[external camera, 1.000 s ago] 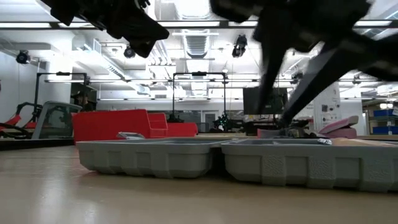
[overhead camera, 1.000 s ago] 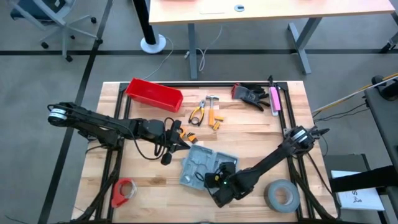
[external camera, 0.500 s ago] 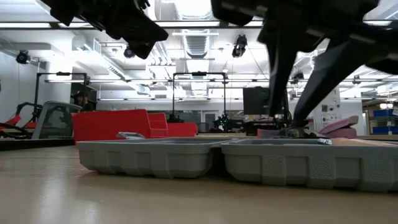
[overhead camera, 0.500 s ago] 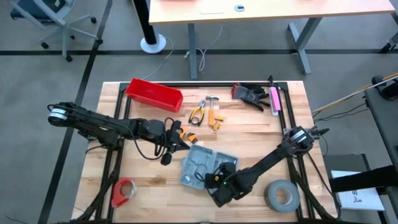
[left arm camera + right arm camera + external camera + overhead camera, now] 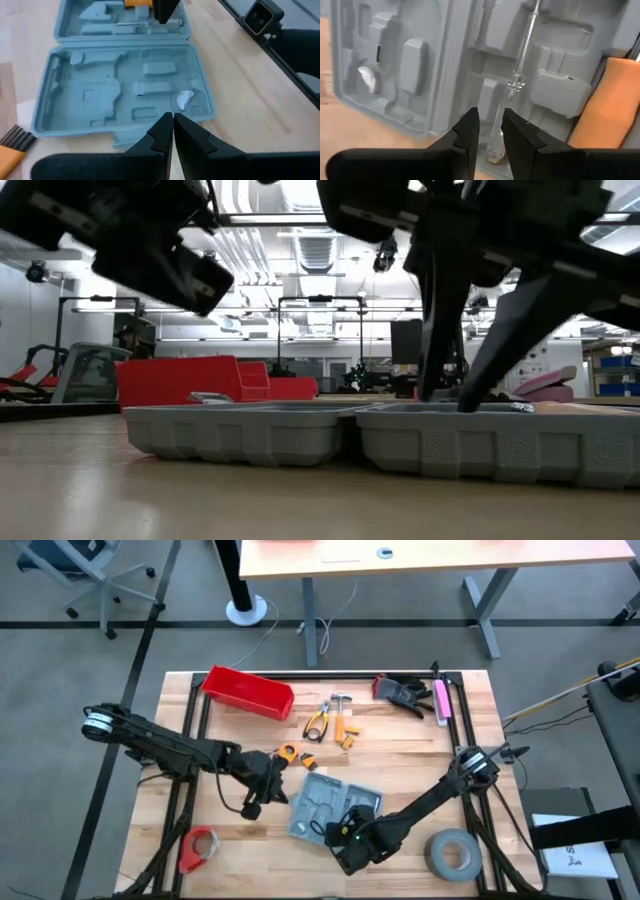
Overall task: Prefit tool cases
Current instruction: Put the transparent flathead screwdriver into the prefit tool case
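The grey-blue tool case (image 5: 318, 802) lies open and flat on the table, its moulded recesses facing up (image 5: 100, 95). A screwdriver (image 5: 520, 75) with a clear handle lies in a recess of the half nearer the table's right edge, beside an orange-handled tool (image 5: 600, 110). My right gripper (image 5: 490, 117) points down into that half, its fingers a narrow gap apart on either side of the clear handle. My left gripper (image 5: 172, 122) is shut and hangs above the case's left rim, slanting down, with nothing held. My right gripper has one finger (image 5: 465, 130) on each side of the screwdriver's clear handle (image 5: 493, 142), coming from above and lying across it. The screwdriver rests in its recess. I cannot tell whether the fingers touch the handle.
A red bin (image 5: 248, 692) stands at the far left. Pliers and orange-handled tools (image 5: 330, 720) lie behind the case, with small orange pieces (image 5: 295, 753) closer. Black gloves (image 5: 405, 692) and a pink item (image 5: 441, 700) lie far right. A grey tape roll (image 5: 455, 853) and a red roll (image 5: 200, 848) sit near.
My left gripper has sunk and tipped downward, shifting toward the table's near edge beside the case, and has stayed shut. My right gripper's fingers have drawn closer together over the case's right half.
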Robot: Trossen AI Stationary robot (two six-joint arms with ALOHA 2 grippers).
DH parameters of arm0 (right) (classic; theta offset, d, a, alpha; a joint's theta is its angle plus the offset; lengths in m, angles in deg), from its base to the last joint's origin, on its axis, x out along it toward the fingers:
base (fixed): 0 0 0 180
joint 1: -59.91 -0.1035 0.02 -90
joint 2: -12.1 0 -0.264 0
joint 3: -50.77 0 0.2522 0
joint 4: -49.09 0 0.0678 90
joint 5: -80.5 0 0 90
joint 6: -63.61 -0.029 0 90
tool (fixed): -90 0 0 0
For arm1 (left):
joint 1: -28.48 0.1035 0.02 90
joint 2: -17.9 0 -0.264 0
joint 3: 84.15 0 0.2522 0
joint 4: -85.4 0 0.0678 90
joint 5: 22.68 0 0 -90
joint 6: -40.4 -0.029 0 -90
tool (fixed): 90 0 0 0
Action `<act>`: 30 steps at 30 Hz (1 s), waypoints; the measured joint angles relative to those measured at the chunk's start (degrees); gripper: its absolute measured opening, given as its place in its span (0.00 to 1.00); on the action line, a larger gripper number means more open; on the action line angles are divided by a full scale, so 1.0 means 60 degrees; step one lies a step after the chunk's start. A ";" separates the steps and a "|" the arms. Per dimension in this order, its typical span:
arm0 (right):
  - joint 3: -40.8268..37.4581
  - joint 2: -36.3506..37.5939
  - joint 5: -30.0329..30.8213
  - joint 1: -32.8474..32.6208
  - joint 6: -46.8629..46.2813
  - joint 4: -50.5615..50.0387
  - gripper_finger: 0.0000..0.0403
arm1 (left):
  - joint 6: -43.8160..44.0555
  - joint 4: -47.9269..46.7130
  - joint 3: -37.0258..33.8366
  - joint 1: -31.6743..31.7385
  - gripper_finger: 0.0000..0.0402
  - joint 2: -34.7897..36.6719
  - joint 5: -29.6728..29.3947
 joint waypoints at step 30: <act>0.0047 0.0692 -0.0725 -0.0895 0.3561 -0.3580 0.13 | 0.1402 0.0792 0.1198 -0.0014 0.05 -0.2231 -0.0635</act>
